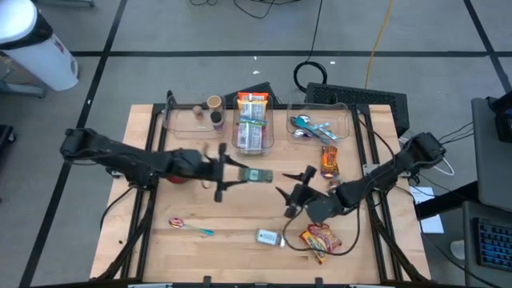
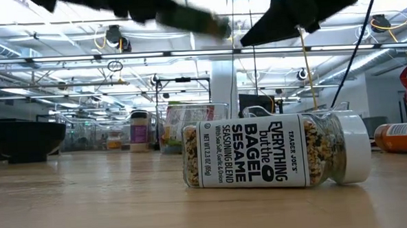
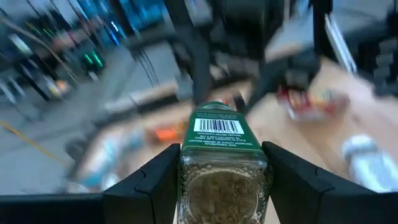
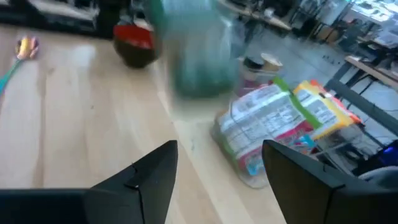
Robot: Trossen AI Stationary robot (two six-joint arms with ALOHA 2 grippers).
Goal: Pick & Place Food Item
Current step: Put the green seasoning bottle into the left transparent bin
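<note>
My left gripper is over the middle of the table, shut on a glass spice jar with a green label. The jar also shows in the left wrist view. My right gripper is open and empty just right of the jar, its fingers wide apart in the right wrist view. A seasoning jar with a white cap lies on its side near the front edge and fills the low view. A red-and-yellow snack bag lies flat beside it. My left gripper pinches the spice jar's glass body near its bottom end between its two fingers. The fingers come level from the table's left and lie along the jar. The jar is lifted clear of the table, lying level, its far end toward the right gripper.
Three clear bins stand along the far edge: one with small jars, one with wrapped bars, one with spoons. An orange bottle lies at the right, a red bowl under my left arm, a spoon at front left.
</note>
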